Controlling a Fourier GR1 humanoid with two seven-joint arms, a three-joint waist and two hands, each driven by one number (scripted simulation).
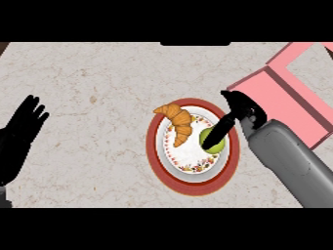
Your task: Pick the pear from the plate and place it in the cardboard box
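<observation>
A green pear (205, 136) lies on the right side of a white flowered plate with a red rim (153, 146) in the middle of the counter. My right hand (239, 108) hovers just right of and above the plate. One straight black digit reaches down across the pear's top and hides part of it, and no fingers curl round the fruit. The pink open box (293, 103) lies right behind that hand, at the counter's right edge. Far to the left, my left hand (16, 133) rests open with fingers up.
A golden croissant (178, 120) sits on the plate's upper left, beside the pear. The box's flap (320, 73) spreads toward the far right corner. Marble counter (90, 88) stretches between the left hand and the plate.
</observation>
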